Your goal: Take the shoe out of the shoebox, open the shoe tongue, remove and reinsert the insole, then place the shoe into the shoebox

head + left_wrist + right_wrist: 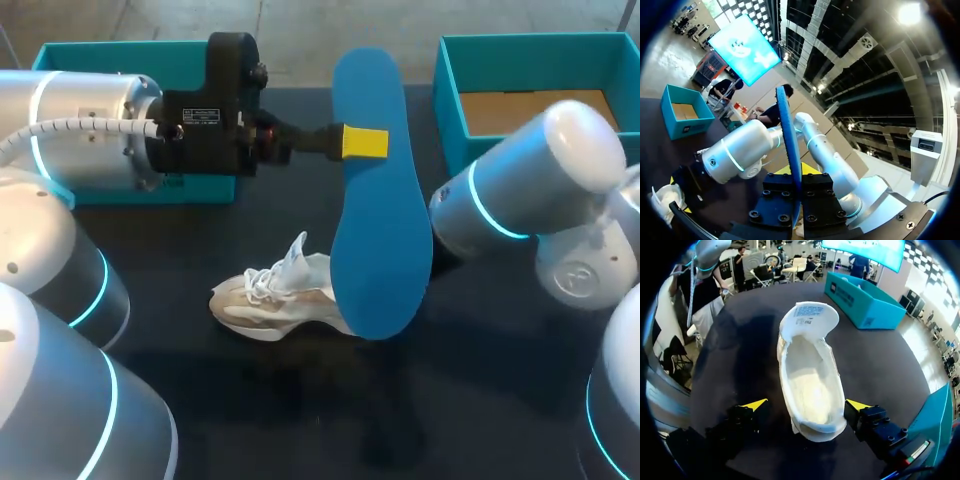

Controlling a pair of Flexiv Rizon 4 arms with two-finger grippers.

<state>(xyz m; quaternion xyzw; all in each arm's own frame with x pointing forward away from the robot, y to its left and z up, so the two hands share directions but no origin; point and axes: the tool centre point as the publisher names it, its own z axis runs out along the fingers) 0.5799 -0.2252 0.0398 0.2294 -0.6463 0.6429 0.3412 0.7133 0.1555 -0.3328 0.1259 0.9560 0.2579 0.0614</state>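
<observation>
A blue insole (375, 200) hangs upright above the table, and my left gripper (365, 143) is shut on its edge. In the left wrist view the insole (788, 140) shows edge-on, pinched between the fingers. The white shoe (275, 295) lies on the dark table below the insole, its heel end hidden behind it. In the right wrist view the shoe (810, 385) sits mouth up with the tongue (808, 320) pulled forward and the inside bare. My right gripper (806, 405) is open, with its yellow tips on either side of the heel and not touching it.
One teal box (530, 90) with a brown cardboard floor stands at the back right. Another teal box (130, 190) stands at the back left, mostly behind my left arm. My right arm (520, 200) crosses low in front of the right box.
</observation>
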